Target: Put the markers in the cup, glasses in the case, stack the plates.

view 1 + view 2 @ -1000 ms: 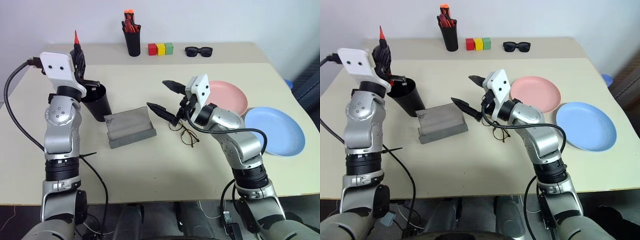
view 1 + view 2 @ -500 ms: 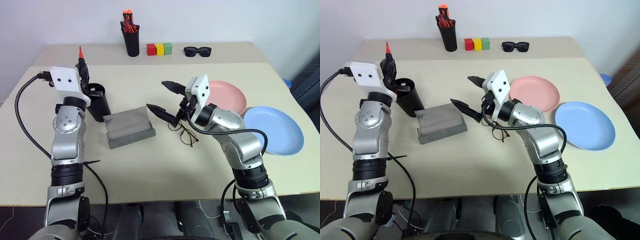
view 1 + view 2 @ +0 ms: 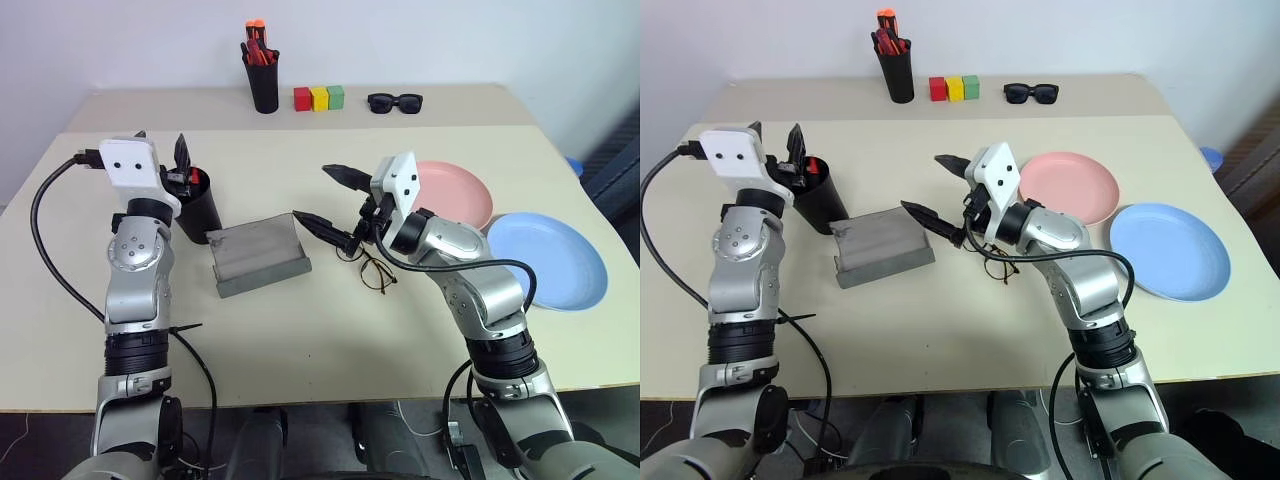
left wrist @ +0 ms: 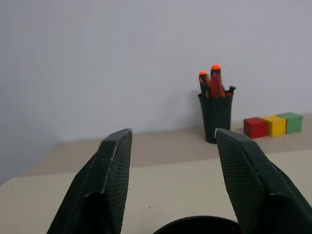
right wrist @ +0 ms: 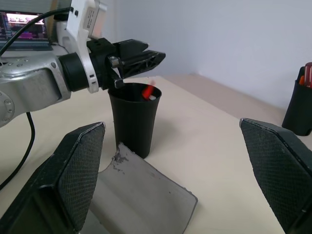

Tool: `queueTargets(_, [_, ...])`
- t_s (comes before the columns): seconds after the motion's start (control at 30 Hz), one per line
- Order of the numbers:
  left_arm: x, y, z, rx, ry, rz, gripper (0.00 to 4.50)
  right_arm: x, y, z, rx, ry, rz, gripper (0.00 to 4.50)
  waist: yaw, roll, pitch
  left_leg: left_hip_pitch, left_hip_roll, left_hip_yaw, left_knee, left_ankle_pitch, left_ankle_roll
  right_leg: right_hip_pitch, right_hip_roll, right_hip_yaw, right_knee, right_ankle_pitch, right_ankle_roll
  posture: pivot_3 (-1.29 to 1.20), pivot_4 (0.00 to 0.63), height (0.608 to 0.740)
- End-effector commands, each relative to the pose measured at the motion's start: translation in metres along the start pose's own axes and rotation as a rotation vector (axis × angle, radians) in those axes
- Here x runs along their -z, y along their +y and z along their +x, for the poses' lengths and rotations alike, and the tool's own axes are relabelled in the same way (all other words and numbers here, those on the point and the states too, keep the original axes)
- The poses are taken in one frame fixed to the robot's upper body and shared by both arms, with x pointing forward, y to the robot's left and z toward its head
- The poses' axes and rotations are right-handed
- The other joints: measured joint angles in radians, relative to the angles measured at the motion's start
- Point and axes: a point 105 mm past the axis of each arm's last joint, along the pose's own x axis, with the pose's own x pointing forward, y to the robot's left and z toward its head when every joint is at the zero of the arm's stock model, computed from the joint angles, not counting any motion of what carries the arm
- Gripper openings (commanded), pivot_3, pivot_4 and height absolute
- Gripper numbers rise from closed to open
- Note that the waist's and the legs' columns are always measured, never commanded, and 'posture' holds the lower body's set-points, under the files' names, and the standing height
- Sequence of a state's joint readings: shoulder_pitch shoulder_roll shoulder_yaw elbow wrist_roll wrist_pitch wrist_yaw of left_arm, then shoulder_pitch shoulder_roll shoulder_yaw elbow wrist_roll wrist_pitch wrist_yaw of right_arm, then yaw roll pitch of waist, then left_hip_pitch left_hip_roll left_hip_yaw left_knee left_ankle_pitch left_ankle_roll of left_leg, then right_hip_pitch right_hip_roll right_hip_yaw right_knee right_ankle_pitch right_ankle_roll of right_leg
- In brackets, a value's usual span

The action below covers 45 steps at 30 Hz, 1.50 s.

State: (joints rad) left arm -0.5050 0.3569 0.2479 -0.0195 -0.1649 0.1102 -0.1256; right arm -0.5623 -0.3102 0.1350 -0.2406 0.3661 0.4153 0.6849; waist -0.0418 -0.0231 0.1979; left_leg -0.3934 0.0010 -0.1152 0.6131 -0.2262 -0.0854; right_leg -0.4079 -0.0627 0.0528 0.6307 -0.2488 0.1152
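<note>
Marker in cup; both end effectors spread and empty.

Left end effector (image 3: 773,150) hovers just above the cup (image 3: 821,204), fingers apart; the red marker (image 5: 147,91) stands inside, its tip at the rim. Right end effector (image 3: 325,195) is wide apart above the open case (image 3: 259,257), beside the glasses (image 3: 372,270). Pink plate (image 3: 462,195) and blue plate (image 3: 553,262) lie unstacked on the tabletop (image 3: 320,340).

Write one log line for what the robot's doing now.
left gripper: open above cup | marker: in cup | right gripper: open near glasses
</note>
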Motion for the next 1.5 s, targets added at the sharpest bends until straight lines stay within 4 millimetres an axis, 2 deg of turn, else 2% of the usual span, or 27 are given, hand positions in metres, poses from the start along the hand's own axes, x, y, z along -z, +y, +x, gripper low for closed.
queueTargets(0.03, [-0.037, -0.016, -0.003, 0.189, -0.09, -0.025, 2.89, -0.011, -0.002, -0.009, -0.006, -0.014, -0.052, 4.5, 0.0, 0.0, 0.0, 0.0, 0.0, 0.0, 0.0, 0.0, 0.0, 0.0, 0.0, 0.0, 0.0, 0.0, 0.0, 0.0, 0.15, 0.74])
queueTargets(0.07, [-0.039, -0.024, -0.008, 0.279, -0.067, -0.055, 2.89, -0.01, -0.005, -0.013, -0.006, 0.001, -0.06, 4.5, -0.001, 0.0, 0.0, 0.0, 0.0, 0.0, 0.0, 0.0, 0.0, 0.0, 0.0, 0.0, 0.0, 0.0, 0.0, 0.0, 0.15, 0.74])
queueTargets(0.1, [-0.04, -0.035, -0.016, 0.397, -0.027, -0.078, 3.45, -0.009, -0.008, -0.019, -0.012, 0.026, -0.072, 4.5, -0.001, 0.0, 0.0, 0.0, 0.0, 0.0, 0.0, 0.0, 0.0, 0.0, 0.0, 0.0, 0.0, 0.0, 0.0, 0.0, 0.15, 0.74])
queueTargets(0.17, [-0.038, -0.049, -0.032, 0.574, 0.061, -0.092, 4.2, -0.005, -0.01, -0.03, -0.038, 0.079, -0.096, 4.5, -0.003, 0.001, 0.0, 0.0, 0.0, 0.0, -0.001, 0.0, 0.0, 0.0, 0.0, 0.0, 0.0, 0.0, 0.0, 0.0, 0.15, 0.74])
queueTargets(0.2, [-0.033, -0.053, -0.038, 0.631, 0.12, -0.086, 4.38, -0.003, -0.009, -0.035, -0.059, 0.105, -0.108, 4.5, -0.002, 0.001, 0.001, 0.0, 0.0, 0.0, -0.001, 0.0, 0.0, 0.0, 0.0, 0.0, 0.0, 0.0, 0.0, 0.0, 0.15, 0.74])
queueTargets(0.37, [0.024, -0.067, -0.089, 0.929, 0.56, 0.1, 4.38, 0.012, -0.001, -0.068, -0.208, 0.289, -0.169, 4.5, -0.003, 0.002, 0.001, 0.001, 0.0, 0.0, 0.0, 0.0, 0.0, 0.0, 0.0, 0.001, 0.0, -0.003, -0.003, 0.0, 0.15, 0.74])
queueTargets(0.5, [0.042, -0.078, -0.112, 1.066, 0.693, 0.147, 4.38, 0.015, -0.003, -0.072, -0.205, 0.311, -0.182, 4.5, -0.004, 0.002, 0.001, 0.001, 0.0, 0.001, 0.0, 0.0, 0.001, 0.0, 0.0, 0.001, -0.001, -0.003, -0.005, 0.0, 0.15, 0.74])
queueTargets(0.7, [0.067, -0.075, -0.118, 1.063, 0.795, 0.178, 4.38, 0.018, 0.004, -0.073, -0.201, 0.314, -0.185, 4.5, -0.001, 0.002, 0.001, 0.0, 0.0, 0.001, 0.0, 0.0, 0.001, 0.0, 0.0, 0.001, -0.001, -0.003, -0.004, 0.0, 0.15, 0.74])
queueTargets(0.8, [0.068, -0.077, -0.119, 1.076, 0.782, 0.172, 3.55, 0.019, 0.006, -0.073, -0.2, 0.314, -0.182, 4.5, -0.001, 0.002, 0.001, 0.0, 0.0, 0.001, 0.0, 0.0, 0.001, 0.0, 0.0, 0.001, -0.001, -0.003, -0.004, 0.0, 0.15, 0.74])
queueTargets(0.97, [0.065, -0.08, -0.122, 1.111, 0.743, 0.168, 0.89, 0.021, 0.008, -0.073, -0.202, 0.318, -0.179, 4.5, -0.001, 0.002, 0.001, 0.0, 0.0, 0.001, 0.0, 0.0, 0.001, 0.0, 0.0, 0.001, -0.001, -0.003, -0.004, 0.0, 0.15, 0.74])
queueTargets(1.0, [0.065, -0.081, -0.123, 1.129, 0.728, 0.182, 0.42, 0.021, 0.008, -0.073, -0.204, 0.32, -0.179, 4.5, -0.002, 0.002, 0.001, 0.0, 0.0, 0.001, 0.0, 0.0, 0.001, 0.0, 0.0, 0.001, -0.001, -0.003, -0.004, 0.0, 0.15, 0.74])
queueTargets(1.03, [0.064, -0.083, -0.123, 1.147, 0.703, 0.19, 0.16, 0.022, 0.008, -0.074, -0.205, 0.321, -0.177, 4.5, -0.001, 0.002, 0.001, 0.0, 0.0, 0.001, 0.0, 0.0, 0.001, 0.0, 0.0, 0.001, -0.001, -0.003, -0.004, 0.0, 0.15, 0.74])
queueTargets(1.1, [0.061, -0.086, -0.123, 1.166, 0.669, 0.181, 0.16, 0.022, 0.009, -0.074, -0.208, 0.324, -0.176, 4.5, 0.0, 0.002, 0.001, 0.0, 0.0, 0.001, 0.0, 0.0, 0.001, 0.0, 0.0, 0.001, -0.001, -0.003, -0.004, 0.0, 0.15, 0.74])
queueTargets(1.27, [0.047, -0.096, -0.138, 1.354, 0.612, 0.173, 0.16, 0.026, 0.008, -0.077, -0.21, 0.355, -0.149, 4.5, 0.0, 0.002, 0.001, 0.0, 0.0, 0.001, 0.0, 0.0, 0.001, 0.0, 0.0, 0.001, -0.001, -0.003, -0.005, 0.0, 0.15, 0.74])
queueTargets(1.4, [0.047, -0.097, -0.154, 1.525, 0.596, 0.303, 0.16, 0.036, 0.005, -0.085, -0.186, 0.436, -0.038, 4.5, -0.001, 0.002, 0.001, 0.0, 0.0, 0.001, 0.0, 0.0, 0.001, 0.0, 0.0, 0.001, -0.001, -0.003, -0.005, 0.0, 0.15, 0.74])
queueTargets(1.5, [0.051, -0.096, -0.154, 1.563, 0.594, 0.357, 0.16, 0.043, 0.0, -0.088, -0.144, 0.481, 0.036, 4.5, 0.0, 0.002, 0.001, 0.0, 0.0, 0.001, 0.0, 0.0, 0.001, 0.0, 0.0, 0.001, -0.001, -0.003, -0.005, 0.0, 0.15, 0.74])
